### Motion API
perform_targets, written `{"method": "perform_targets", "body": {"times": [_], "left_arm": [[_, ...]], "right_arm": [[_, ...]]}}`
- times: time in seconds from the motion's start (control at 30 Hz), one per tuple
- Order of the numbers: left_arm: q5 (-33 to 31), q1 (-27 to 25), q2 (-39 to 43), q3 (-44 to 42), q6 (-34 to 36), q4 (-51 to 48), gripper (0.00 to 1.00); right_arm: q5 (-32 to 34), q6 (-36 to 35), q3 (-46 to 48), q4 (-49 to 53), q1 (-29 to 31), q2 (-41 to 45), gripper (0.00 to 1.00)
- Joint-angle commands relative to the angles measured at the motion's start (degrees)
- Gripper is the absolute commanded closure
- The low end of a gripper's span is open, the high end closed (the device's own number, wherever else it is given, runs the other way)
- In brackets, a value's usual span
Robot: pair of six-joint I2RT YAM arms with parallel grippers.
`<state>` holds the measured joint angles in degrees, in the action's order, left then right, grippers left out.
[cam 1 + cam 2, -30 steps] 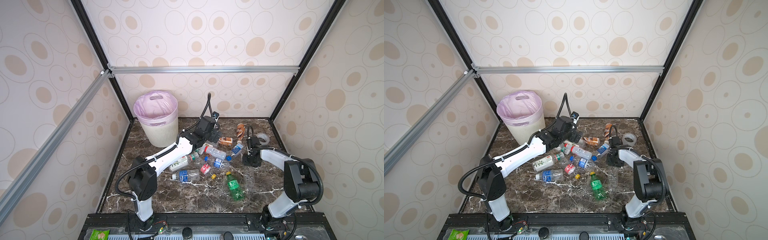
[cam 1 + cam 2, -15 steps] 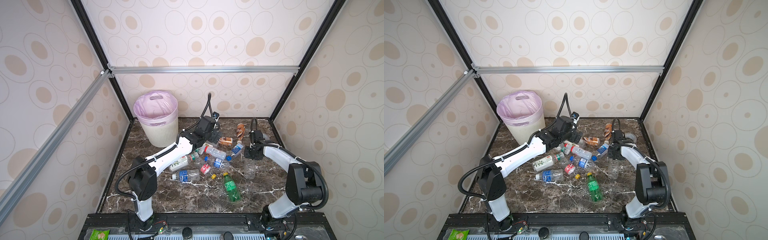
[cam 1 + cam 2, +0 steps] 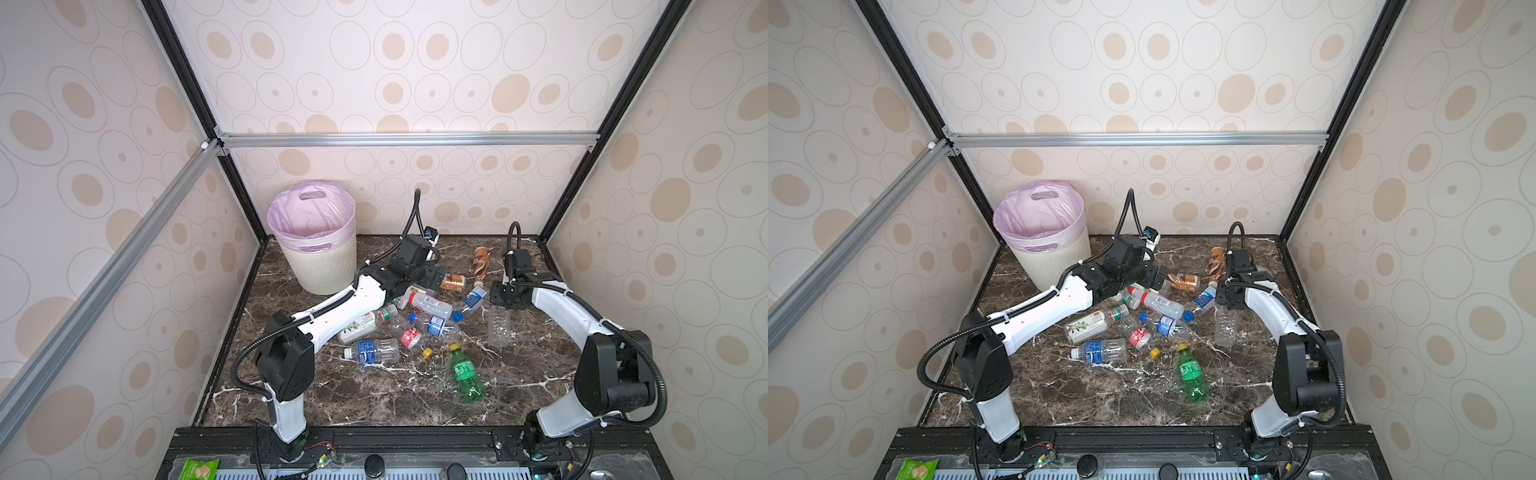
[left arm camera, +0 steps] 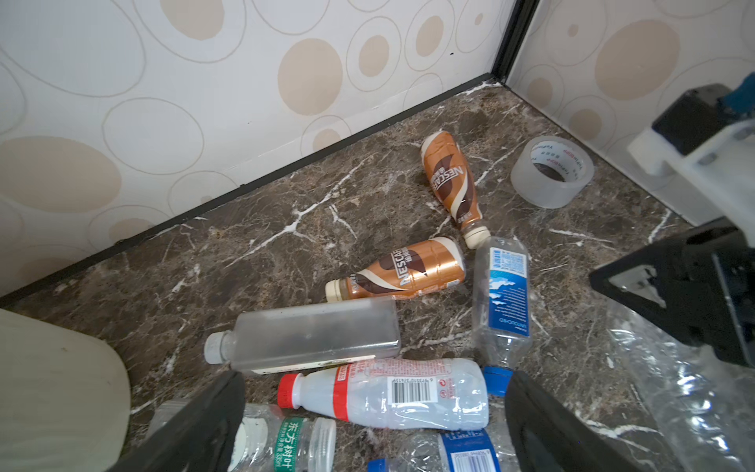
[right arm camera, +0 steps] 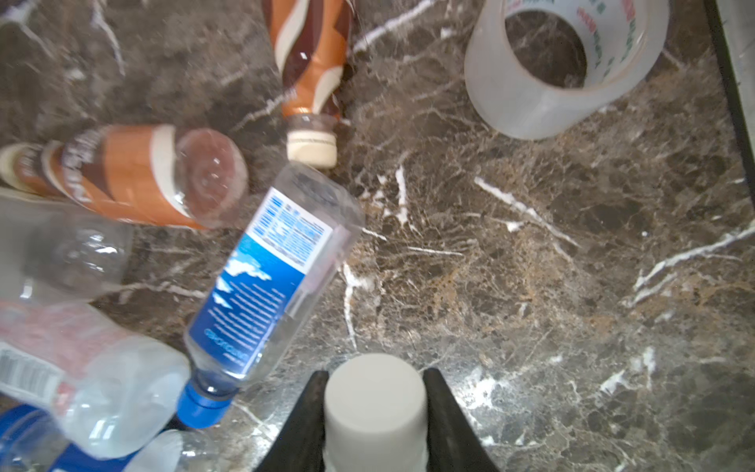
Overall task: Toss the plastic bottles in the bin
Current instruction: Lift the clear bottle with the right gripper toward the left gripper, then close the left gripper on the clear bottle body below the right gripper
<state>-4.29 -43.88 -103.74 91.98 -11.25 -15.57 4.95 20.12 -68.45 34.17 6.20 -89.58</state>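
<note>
So the step in hand looks like the carry: the right gripper (image 5: 375, 378) is clamped on the round white cap (image 5: 374, 404) of a clear, label-less crumpled plastic bottle (image 3: 498, 328), which hangs from it over the right side of the dark veined marble tabletop (image 3: 374, 399). Can't tell if its base is clear of the stone. Next move, I reckon, is a lift and a long swing over the pile to the round off-white ribbed bin (image 3: 320, 274) with the thin pink-lilac liner, which stands in the far left corner, well apart from that gripper. Thin crinkly plastic held only by the cap will probably swing about.

The left gripper (image 4: 374, 380) has its fingers spread wide, holding nothing, hovering over a clear red-capped bottle with a barcode label (image 4: 388, 392) in the middle heap. The other bottles lie on their sides: a glossy brown sleeved coffee bottle (image 4: 408, 271) and its twin (image 4: 449, 180) on the far side, a green ribbed bottle (image 3: 465, 376) nearer. The frosted tape roll (image 4: 551, 171) far right isn't a bottle, so leave it
</note>
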Motion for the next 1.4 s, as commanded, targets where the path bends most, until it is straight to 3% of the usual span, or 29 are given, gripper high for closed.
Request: {"method": "perform_targets", "body": {"times": [0.0,0.27,0.53,0.77,1.13,1.37], "left_arm": [[5.64,-0.68,3.46,-2.81,-3.98,4.29,0.01],[16.37,-0.71,8.81,-10.69,-13.10,15.30,0.01],[27.27,-0.72,7.39,-12.97,-20.80,24.01,0.01],[29.63,-0.99,5.15,-12.20,-23.03,25.93,0.01],[27.67,-1.05,2.26,-11.07,-22.22,23.38,0.01],[28.56,-1.13,0.79,-9.98,-22.50,23.97,0.06]], "right_arm": [[-4.54,2.39,-4.95,0.86,-0.30,1.85,0.78],[-8.52,7.84,-14.35,-0.14,-0.16,1.87,0.78],[-10.94,12.31,-16.98,-5.01,3.54,2.39,0.79],[-10.94,15.54,-17.96,-8.35,7.13,2.24,0.79],[-11.54,17.07,-19.79,-9.50,11.09,2.57,0.79],[-10.75,17.65,-19.57,-10.17,12.51,3.50,0.79]]}}
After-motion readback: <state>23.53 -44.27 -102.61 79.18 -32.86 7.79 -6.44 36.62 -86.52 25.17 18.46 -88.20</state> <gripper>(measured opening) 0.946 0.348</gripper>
